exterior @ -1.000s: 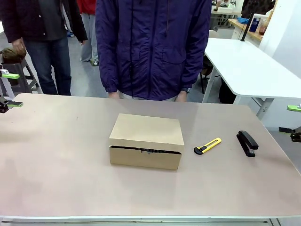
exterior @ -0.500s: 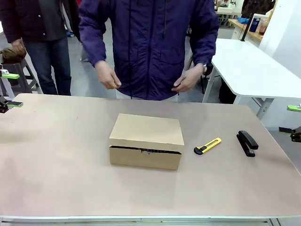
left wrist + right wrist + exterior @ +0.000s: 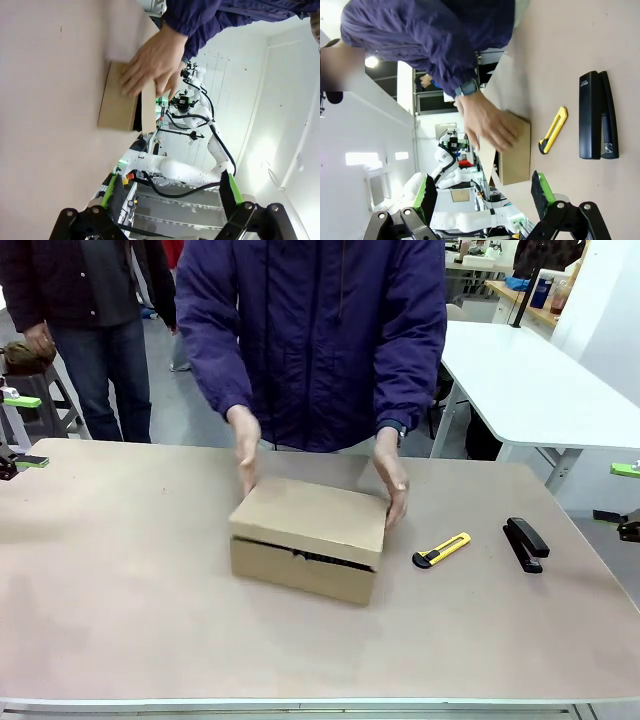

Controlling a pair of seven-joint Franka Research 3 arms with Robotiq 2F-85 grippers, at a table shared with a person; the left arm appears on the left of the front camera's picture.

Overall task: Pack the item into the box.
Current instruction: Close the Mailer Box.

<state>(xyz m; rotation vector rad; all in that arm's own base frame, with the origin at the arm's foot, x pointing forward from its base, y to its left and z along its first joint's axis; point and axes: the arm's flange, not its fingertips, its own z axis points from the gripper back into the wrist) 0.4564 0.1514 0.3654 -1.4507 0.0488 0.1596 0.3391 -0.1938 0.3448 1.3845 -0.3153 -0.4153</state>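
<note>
On the near part of the tabletop (image 3: 130,620) nothing but bare pinkish-brown surface lies in the front view. Toward the middle sits the brown cardboard box (image 3: 308,538), its lid down but gaping slightly along the front edge, where a thin dark strip shows in the slot; what that strip is cannot be told. The box sits a little askew to the tabletop's edge. Just to its right lies a yellow utility knife (image 3: 441,550), apart from the box, and farther right a black stapler (image 3: 526,543), well clear of both.

The left tool (image 3: 170,195) hangs at the left edge of the tabletop, well apart from the box, its green-padded fingers spread wide with nothing between them. The right tool (image 3: 482,192) hangs off the right edge, likewise spread wide and holding nothing; from its wrist view the stapler and knife lie nearer and the box beyond them.

At the far side, a person in a dark blue jacket leans over the tabletop. The person's one hand (image 3: 245,454) presses against the box's far left corner, and the person's other hand (image 3: 392,483) lies against its far right corner, fingers down along the side. The navy pouch itself cannot be made out.

Beyond, another person stands at the far left, and a white table stands at the far right.
</note>
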